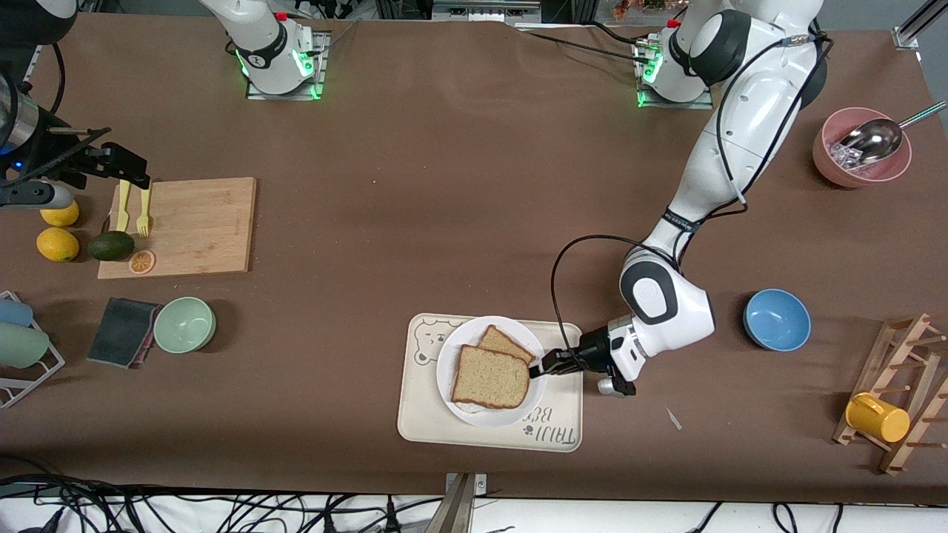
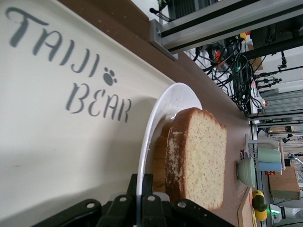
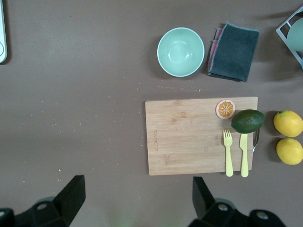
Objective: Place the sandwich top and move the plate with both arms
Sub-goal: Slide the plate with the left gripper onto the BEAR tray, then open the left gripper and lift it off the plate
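Brown tabletop (image 1: 459, 185); left hand (image 1: 546, 364) seemingly pinching plate (image 1: 450, 348), right hand (image 3: 137, 198) spread.

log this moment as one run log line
left gripper: shut on plate rim | sandwich top: on plate | right gripper: open, waiting over cutting board

plate (image 1: 449, 368): glossy smooth white ceramic look
sandwich top (image 1: 490, 377): rough, porous crumb
cutting board (image 1: 194, 226): matt pale wood
table (image 1: 444, 192): matt brown covering

I count: two bread slices (image 1: 491, 376), one plate (image 1: 449, 370), one tray (image 1: 415, 414), three bowls (image 1: 184, 323), two lemons (image 1: 58, 244), one avocado (image 1: 111, 246), one cutting board (image 1: 200, 222).
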Robot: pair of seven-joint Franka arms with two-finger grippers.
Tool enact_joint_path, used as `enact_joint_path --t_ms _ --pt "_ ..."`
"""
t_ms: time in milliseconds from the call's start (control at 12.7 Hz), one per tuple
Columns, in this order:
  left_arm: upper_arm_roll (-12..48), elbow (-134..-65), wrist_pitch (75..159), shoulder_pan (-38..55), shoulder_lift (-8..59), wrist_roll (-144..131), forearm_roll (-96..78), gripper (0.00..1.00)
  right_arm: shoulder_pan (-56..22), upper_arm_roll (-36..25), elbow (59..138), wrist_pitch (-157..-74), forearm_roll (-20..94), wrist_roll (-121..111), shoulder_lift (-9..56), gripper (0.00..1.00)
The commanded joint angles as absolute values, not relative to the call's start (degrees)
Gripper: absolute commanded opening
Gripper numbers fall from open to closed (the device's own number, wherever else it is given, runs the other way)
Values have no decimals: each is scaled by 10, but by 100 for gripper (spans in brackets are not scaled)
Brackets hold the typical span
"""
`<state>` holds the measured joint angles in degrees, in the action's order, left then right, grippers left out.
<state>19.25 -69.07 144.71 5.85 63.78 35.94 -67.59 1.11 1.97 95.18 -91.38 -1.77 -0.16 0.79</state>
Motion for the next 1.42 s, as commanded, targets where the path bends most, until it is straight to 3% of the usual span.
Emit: enact_joint_path --t_ms 0,237,315,394,473,1340 --pt "194 -659 1448 59 659 371 -705 0 10 19 942 -906 -19 5 11 100" --pt "190 -655 1448 60 665 370 -705 0 10 19 942 -906 -18 5 11 100" --pt "189 -655 1448 59 665 366 -704 14 10 19 942 -906 -18 5 11 100" --pt "185 -657 1448 60 665 372 -701 75 10 19 942 -906 -18 5 11 100" --pt "179 -663 1448 60 660 372 -701 100 10 19 942 -906 -18 5 11 100" --pt "158 -714 1442 45 560 348 -576 100 10 19 942 -905 -18 5 11 100"
